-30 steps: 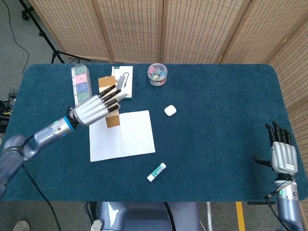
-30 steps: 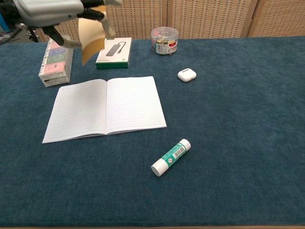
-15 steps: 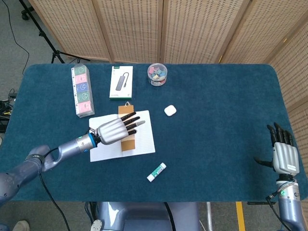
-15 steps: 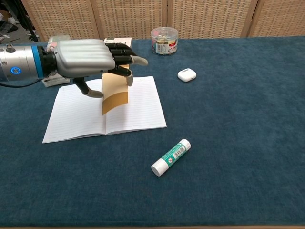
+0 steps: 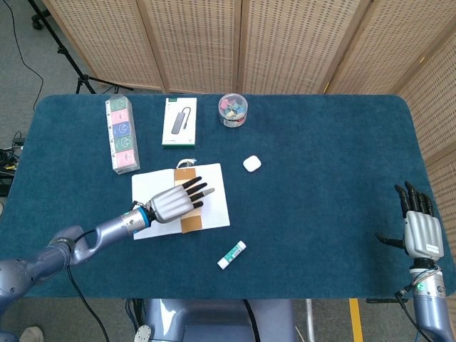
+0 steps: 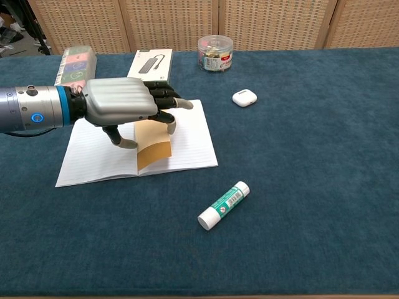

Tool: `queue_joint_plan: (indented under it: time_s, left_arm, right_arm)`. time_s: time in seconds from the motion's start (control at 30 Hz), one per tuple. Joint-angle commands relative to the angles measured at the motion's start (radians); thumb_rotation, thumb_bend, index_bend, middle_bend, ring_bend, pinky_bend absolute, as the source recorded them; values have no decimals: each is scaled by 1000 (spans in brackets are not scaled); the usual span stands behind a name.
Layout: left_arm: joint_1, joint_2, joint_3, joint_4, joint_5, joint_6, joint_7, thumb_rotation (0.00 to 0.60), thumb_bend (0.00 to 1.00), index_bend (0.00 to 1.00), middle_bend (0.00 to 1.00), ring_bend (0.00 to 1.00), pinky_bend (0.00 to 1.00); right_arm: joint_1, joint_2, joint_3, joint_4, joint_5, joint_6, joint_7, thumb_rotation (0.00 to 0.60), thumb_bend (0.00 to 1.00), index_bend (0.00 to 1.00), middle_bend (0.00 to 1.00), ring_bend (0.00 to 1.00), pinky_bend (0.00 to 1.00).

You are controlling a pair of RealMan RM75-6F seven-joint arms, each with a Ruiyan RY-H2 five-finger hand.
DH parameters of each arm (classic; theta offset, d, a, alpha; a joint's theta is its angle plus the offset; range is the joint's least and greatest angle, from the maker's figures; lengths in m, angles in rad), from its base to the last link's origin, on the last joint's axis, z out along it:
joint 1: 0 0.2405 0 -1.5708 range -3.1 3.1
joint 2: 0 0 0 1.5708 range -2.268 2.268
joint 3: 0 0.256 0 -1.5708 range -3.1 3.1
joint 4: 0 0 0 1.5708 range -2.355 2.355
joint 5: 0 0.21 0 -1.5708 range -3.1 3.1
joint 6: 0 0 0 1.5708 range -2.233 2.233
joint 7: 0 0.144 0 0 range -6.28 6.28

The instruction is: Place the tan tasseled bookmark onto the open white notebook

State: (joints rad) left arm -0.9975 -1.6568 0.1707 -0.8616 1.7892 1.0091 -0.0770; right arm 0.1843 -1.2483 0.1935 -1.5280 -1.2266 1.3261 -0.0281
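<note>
The tan bookmark [image 6: 153,148] hangs bent under my left hand [image 6: 118,107], which holds it around its middle. Its lower end touches the right page of the open white notebook [image 6: 190,140] near the spine. From the head view the bookmark [image 5: 189,221] runs along the notebook [image 5: 215,194] under my left hand [image 5: 173,201], with its tassel [image 5: 187,164] past the top edge. My right hand [image 5: 420,229] sits over the table near its right edge, fingers straight and apart, holding nothing.
A glue stick [image 6: 223,205] lies in front of the notebook. A white earbud case [image 6: 244,98] and a jar of clips [image 6: 215,53] stand behind it to the right. A white adapter box [image 5: 179,121] and a long colourful box [image 5: 121,134] lie at the back left.
My left hand came forward and down from the back left, carrying the bookmark over the notebook until its lower end met the page. The right hand has not moved.
</note>
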Motion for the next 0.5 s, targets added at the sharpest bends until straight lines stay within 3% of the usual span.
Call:
queue_joint_plan:
  time_s: [0.03, 0.5]
  left_arm:
    - [-2, -11, -9, 11, 1, 1, 17, 600, 263, 444, 0, 0, 12]
    - [9, -47, 6, 104, 14, -1, -1, 600, 258, 445, 0, 0, 12]
  right_arm:
    - [-1, 2, -1, -1, -1, 0, 2, 600, 0, 0, 0, 0, 0]
    - [-4, 10, 0, -5, -3, 5, 13, 600, 0, 0, 0, 0, 0]
